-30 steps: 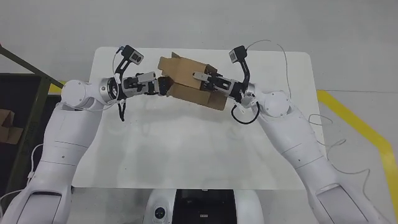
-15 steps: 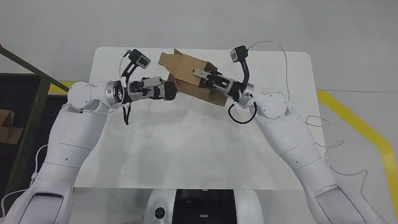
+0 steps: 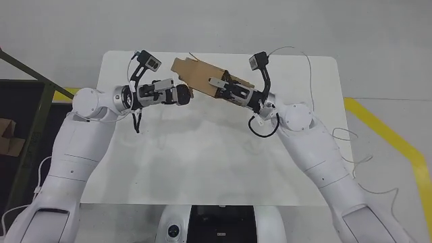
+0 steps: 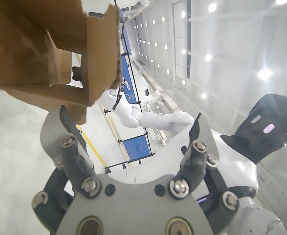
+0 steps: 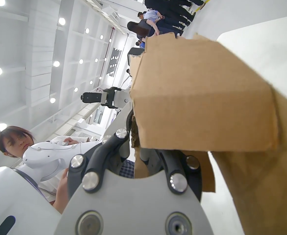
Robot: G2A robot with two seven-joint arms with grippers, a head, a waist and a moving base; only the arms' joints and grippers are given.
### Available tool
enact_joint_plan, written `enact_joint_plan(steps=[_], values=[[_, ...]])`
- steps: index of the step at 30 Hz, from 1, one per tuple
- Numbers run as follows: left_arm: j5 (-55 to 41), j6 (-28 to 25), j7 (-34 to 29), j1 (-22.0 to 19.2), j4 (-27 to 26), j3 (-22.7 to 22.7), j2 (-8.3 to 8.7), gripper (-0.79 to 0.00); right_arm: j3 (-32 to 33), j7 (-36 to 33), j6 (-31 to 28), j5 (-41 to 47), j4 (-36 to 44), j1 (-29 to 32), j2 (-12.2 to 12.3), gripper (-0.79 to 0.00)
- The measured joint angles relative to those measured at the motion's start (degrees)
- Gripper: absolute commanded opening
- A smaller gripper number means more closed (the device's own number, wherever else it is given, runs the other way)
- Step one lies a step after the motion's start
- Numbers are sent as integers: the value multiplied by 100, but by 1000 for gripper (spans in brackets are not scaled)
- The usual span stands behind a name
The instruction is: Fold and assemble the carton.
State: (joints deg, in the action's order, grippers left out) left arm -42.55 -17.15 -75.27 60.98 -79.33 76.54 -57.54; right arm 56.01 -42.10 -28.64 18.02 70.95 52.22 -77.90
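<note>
The brown carton (image 3: 200, 75) hangs tilted above the back of the white table (image 3: 202, 162), its flaps loose at the end toward my left arm. My right gripper (image 3: 226, 90) is shut on a wall of the carton (image 5: 202, 103), and in the right wrist view the cardboard runs down between the fingers of this gripper (image 5: 143, 147). My left gripper (image 3: 181, 95) is open at the carton's other end. In the left wrist view the left gripper (image 4: 131, 111) holds nothing, and one finger (image 4: 69, 123) sits right under a hanging flap of the carton (image 4: 23, 37).
A thin cable (image 3: 304, 57) loops over the table's back right corner. A dark cart (image 3: 20, 121) stands beside the table's left edge. A yellow floor line (image 3: 385, 128) runs off to the right.
My right arm has barely moved and still holds the carton tilted. My left gripper shifted slightly right along the carton's end and stays open.
</note>
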Motion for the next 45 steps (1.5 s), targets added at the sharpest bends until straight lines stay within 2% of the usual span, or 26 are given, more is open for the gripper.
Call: enact_joint_plan(steps=[4,9,14,22,27,35,45], values=[[-41,-17,79,69,96,256,40,0,106,-95,-13,71,-57,-42,17,-785],[-35,-95,253,135,240,618,93,0,216,-537,-161,187,-67,-85,56,-785],[219,-193,443,169,239,786,127,0,241,-855,-204,383,29,-45,74,-785],[296,-13,455,76,270,474,78,0,225,-996,-146,599,238,-8,71,-785],[-2,97,290,1,262,276,30,0,215,-1082,-119,614,263,-10,74,-785],[-407,256,96,-88,303,200,-9,0,110,-1195,-82,624,277,-10,58,-785],[-426,298,-39,-183,285,135,-33,0,-14,-1215,-73,625,271,-28,28,-785]])
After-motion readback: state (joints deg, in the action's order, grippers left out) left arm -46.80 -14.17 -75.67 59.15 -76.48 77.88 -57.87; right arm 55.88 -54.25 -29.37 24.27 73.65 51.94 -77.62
